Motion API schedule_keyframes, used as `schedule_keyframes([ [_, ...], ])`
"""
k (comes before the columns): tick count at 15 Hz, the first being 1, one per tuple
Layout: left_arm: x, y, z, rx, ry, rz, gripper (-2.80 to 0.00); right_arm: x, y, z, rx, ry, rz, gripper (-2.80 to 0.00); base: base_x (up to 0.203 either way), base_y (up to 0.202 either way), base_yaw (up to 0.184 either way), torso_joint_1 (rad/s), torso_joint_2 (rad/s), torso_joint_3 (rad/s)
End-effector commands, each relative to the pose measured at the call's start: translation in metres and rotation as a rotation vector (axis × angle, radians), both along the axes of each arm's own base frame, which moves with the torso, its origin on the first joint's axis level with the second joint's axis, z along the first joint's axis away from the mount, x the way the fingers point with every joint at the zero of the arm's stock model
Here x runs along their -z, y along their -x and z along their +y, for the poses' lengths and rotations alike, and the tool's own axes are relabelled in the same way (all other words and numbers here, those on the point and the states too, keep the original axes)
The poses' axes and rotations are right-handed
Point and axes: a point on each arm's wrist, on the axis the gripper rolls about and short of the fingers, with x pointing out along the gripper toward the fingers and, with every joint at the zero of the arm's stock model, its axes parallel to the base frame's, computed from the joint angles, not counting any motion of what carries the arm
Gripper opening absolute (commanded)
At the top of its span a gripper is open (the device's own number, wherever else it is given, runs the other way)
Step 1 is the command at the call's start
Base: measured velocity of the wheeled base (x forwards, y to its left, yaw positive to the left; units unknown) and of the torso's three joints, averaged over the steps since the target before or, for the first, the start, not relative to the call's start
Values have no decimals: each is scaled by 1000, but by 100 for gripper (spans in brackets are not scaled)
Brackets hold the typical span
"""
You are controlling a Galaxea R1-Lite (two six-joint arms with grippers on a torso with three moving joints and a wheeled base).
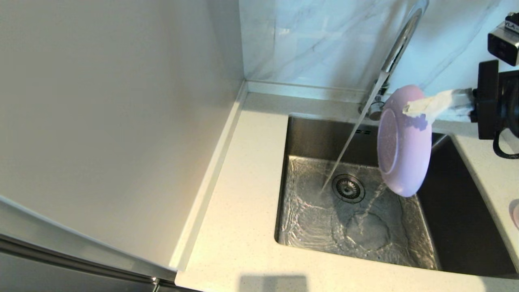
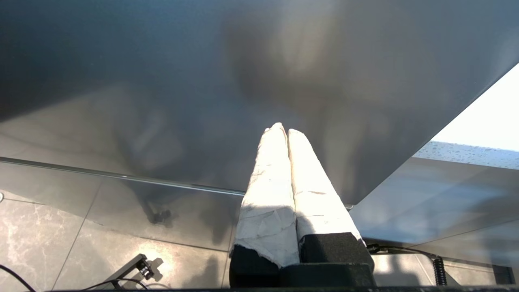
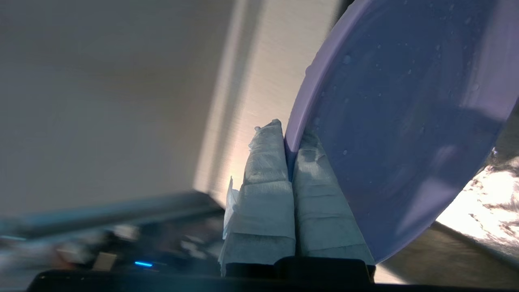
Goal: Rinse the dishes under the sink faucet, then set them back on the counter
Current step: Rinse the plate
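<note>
The head view shows the whole sink (image 1: 454,227) set in the pale counter (image 1: 243,202), and water runs from the faucet (image 1: 399,42) down to the drain (image 1: 348,188). The right claw (image 1: 409,108) reaches in from the right side and pinches the top rim of the lavender plate (image 1: 403,140). The plate hangs on its edge below the claw, over the sink, just beside the stream of water. A thin trickle falls from the plate's low edge into the basin. At the right edge of the view, a bit of the pink dish (image 1: 515,213) peeks in on the counter.

The right wrist view shows what the head view cannot: the two wrapped fingers (image 3: 265,178) pressed on both sides of the plate rim, with small drops on the plate's face.

Only the left wrist view shows the left claw (image 2: 284,132). Its fingers are pressed together on nothing, near a grey cabinet front (image 2: 162,81), above a tiled floor (image 2: 48,235).
</note>
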Motion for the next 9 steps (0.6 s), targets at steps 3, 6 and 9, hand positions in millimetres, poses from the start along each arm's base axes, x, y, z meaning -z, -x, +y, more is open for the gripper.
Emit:
schedule_keyframes([
  [3,0,0,0,0,0,0,-280,5,-24,-5,-54,-215,154,-280,0,0,0,0,0,0],
  [6,0,0,0,0,0,0,-280,12,-32,-4,-48,-213,183,-280,0,0,0,0,0,0],
  [9,0,0,0,0,0,0,-280,22,-44,-3,-45,-203,210,-280,0,0,0,0,0,0],
])
